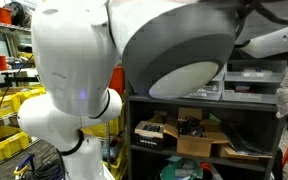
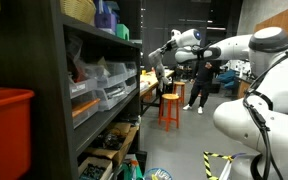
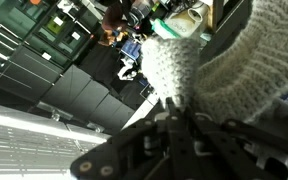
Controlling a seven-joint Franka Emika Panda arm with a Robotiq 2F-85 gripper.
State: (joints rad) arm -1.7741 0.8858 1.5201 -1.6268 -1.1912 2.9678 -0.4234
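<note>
Clamping the upper end of a white chunky-knit woollen cloth (image 3: 184, 65), the black gripper (image 3: 177, 115) has its jaws clenched on the fabric in the wrist view. The rest of the knit spreads toward that picture's right edge. In an exterior view the white robot arm (image 2: 234, 47) stretches level toward the upper shelves of a tall dark shelving unit (image 2: 59, 90). The cloth hangs down from the gripper there. A red plastic bin (image 2: 4, 130) sits at the shelving's near end, and an orange stool (image 2: 170, 108) stands beyond.

Dark shelving (image 2: 52, 100) carries clear bins (image 2: 106, 82), cardboard boxes (image 1: 199, 143)
</note>
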